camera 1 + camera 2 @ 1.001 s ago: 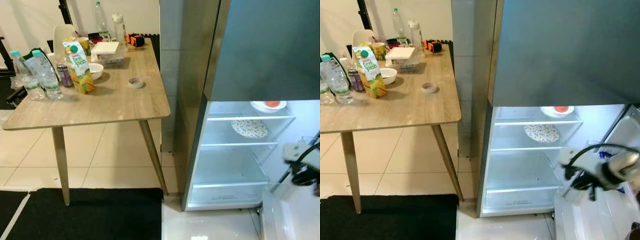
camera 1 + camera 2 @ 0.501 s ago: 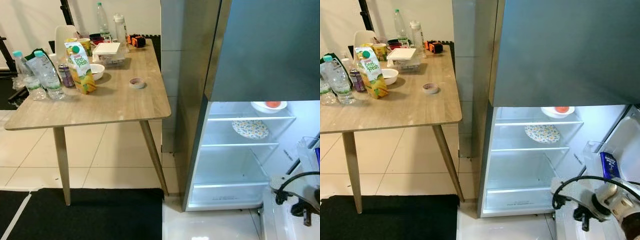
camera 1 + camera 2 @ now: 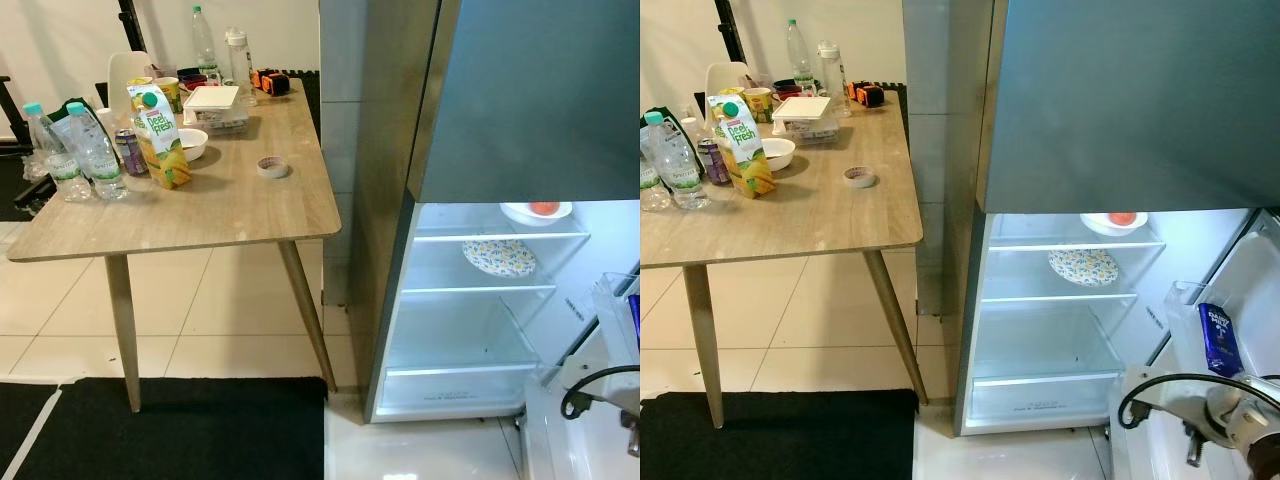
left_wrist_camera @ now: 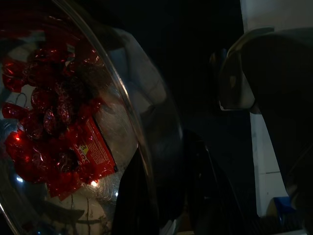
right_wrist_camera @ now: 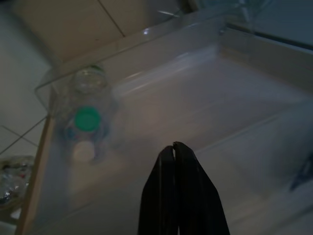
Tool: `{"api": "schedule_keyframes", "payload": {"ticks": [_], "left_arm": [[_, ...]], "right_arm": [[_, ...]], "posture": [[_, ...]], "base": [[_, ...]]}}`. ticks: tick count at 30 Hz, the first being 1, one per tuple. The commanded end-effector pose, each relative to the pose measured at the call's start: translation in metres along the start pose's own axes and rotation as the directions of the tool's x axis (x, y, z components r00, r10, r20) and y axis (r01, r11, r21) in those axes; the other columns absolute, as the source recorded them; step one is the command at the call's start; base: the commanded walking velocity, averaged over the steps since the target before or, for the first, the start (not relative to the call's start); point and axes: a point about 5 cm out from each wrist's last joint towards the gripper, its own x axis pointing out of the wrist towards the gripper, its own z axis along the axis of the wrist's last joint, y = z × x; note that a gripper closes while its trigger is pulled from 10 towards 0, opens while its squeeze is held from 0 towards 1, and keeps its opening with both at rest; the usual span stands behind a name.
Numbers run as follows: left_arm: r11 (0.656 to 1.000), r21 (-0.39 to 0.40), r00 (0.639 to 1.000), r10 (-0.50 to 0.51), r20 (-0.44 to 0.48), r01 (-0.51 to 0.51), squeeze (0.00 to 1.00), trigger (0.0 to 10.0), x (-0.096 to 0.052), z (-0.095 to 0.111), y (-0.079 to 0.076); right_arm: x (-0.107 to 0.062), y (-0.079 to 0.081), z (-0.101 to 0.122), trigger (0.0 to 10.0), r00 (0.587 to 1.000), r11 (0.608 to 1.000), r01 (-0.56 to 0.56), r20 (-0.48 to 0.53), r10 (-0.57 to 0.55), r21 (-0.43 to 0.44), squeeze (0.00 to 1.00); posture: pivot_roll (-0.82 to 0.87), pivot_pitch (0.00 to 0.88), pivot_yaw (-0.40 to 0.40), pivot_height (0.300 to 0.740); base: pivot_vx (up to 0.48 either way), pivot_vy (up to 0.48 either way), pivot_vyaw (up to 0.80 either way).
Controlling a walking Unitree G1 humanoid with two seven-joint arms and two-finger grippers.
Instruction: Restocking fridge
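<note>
Your right arm had dropped from the fridge [image 3: 1060, 300] shelves to the open door's [image 3: 1240, 330] foot; its right gripper [image 5: 177, 149], jaws pressed together and empty, hung over a green-capped bottle [image 5: 87, 120] already binned there. The bench [image 3: 230, 205] stayed loaded: juice carton [image 3: 157, 135], water bottles [image 3: 95, 150]. Its corner crowded your route. I couldn't tell the left jaws' state.

the juice carton [image 3: 158, 135] on the wooden table [image 3: 230, 205] is showing the words "peel fresh" on its front. the blue carton [image 3: 1218, 340] in the fridge door shelf is carrying white lettering too small to read. the red wrapper [image 4: 93, 152] is bearing an illegible label.
</note>
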Motion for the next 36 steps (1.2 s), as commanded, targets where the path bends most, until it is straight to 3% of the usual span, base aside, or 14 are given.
{"api": "schedule_keyframes", "payload": {"ticks": [1, 9, 15, 19, 23, 25, 28, 30, 31, 33, 34, 36], "left_arm": [[1.000, 0.004, 1.000, -0.006, 0.006, 0.006, 0.00, 10.0, 0.000, 0.002, -0.003], [1.000, 0.007, 1.000, -0.004, 0.006, 0.004, 0.00, 10.0, 0.000, 0.002, -0.001], [1.000, 0.007, 1.000, -0.001, 0.004, 0.001, 0.00, 10.0, 0.000, 0.001, 0.000], [1.000, 0.008, 1.000, -0.002, 0.003, 0.002, 0.00, 10.0, 0.000, 0.001, 0.000], [1.000, 0.011, 1.000, -0.002, 0.003, 0.002, 0.00, 10.0, 0.000, 0.001, 0.000], [1.000, 0.013, 1.000, 0.000, 0.002, 0.000, 0.00, 10.0, 0.000, 0.001, 0.000], [1.000, 0.015, 1.000, 0.002, 0.001, -0.002, 0.00, 10.0, 0.000, 0.001, 0.001], [1.000, 0.020, 1.000, 0.008, -0.003, -0.008, 0.00, 10.0, 0.000, 0.000, 0.003], [1.000, 0.020, 1.000, 0.008, -0.003, -0.008, 0.00, 10.0, 0.000, 0.000, 0.003], [0.999, 0.032, 1.000, 0.015, -0.011, -0.015, 0.00, 10.0, 0.000, -0.001, 0.005], [0.999, 0.032, 1.000, 0.015, -0.011, -0.015, 0.00, 10.0, 0.000, -0.001, 0.005], [0.997, 0.064, 0.998, 0.042, -0.036, -0.040, 0.00, 10.0, -0.001, -0.005, 0.011]], "right_arm": [[0.000, -0.002, -0.007, 10.0, 0.999, 0.999, 0.042, -0.032, -0.041, 0.027, 0.00], [-0.005, -0.013, -0.032, 10.0, 0.975, 0.976, 0.195, -0.129, -0.181, 0.102, 0.00], [-0.019, -0.026, -0.061, 10.0, 0.918, 0.926, 0.352, -0.245, -0.313, 0.134, 0.00], [-0.018, -0.025, -0.062, 10.0, 0.919, 0.923, 0.354, -0.241, -0.313, 0.150, 0.00], [-0.003, -0.010, -0.047, 10.0, 0.960, 0.936, 0.267, -0.145, -0.238, 0.230, 0.00], [0.010, 0.006, -0.033, 10.0, 0.984, 0.946, 0.175, -0.059, -0.165, 0.273, 0.00], [0.018, 0.017, -0.024, 10.0, 0.991, 0.950, 0.127, -0.006, -0.131, 0.285, 0.00], [0.033, 0.038, -0.004, 10.0, 0.990, 0.953, 0.040, 0.118, -0.079, 0.302, 0.00], [0.033, 0.038, -0.004, 10.0, 0.990, 0.953, 0.040, 0.118, -0.079, 0.302, 0.00], [0.047, 0.065, 0.019, 10.0, 0.970, 0.941, -0.064, 0.244, -0.020, 0.331, 0.00], [0.047, 0.065, 0.019, 10.0, 0.970, 0.941, -0.064, 0.244, -0.020, 0.331, 0.00], [0.064, 0.109, 0.044, 10.0, 0.934, 0.887, -0.183, 0.356, 0.022, 0.425, 0.00]], "posture": [[-0.12, 0.000, -0.034, 0.740], [-0.12, 0.000, -0.034, 0.740], [-0.12, 0.000, -0.031, 0.740], [-0.13, 0.000, -0.030, 0.740], [-0.13, 0.000, -0.030, 0.740], [-0.13, 0.000, -0.030, 0.740], [-0.13, 0.000, -0.030, 0.740], [-0.13, 0.000, -0.030, 0.740], [-0.13, 0.000, -0.030, 0.740], [-0.13, 0.000, -0.030, 0.740], [-0.13, 0.000, -0.030, 0.740], [-0.12, 0.000, -0.018, 0.740]], "base": [[0.000, 0.000, 0.00], [0.000, 0.000, 0.00], [0.000, 0.000, 0.00], [0.000, 0.000, 0.00], [0.000, 0.000, 0.00], [0.000, 0.000, 0.00], [0.000, 0.000, 0.00], [0.000, 0.000, 0.00], [0.000, 0.000, 0.00], [0.000, 0.000, 0.00], [0.000, 0.000, 0.00], [0.000, 0.000, 0.00]]}}
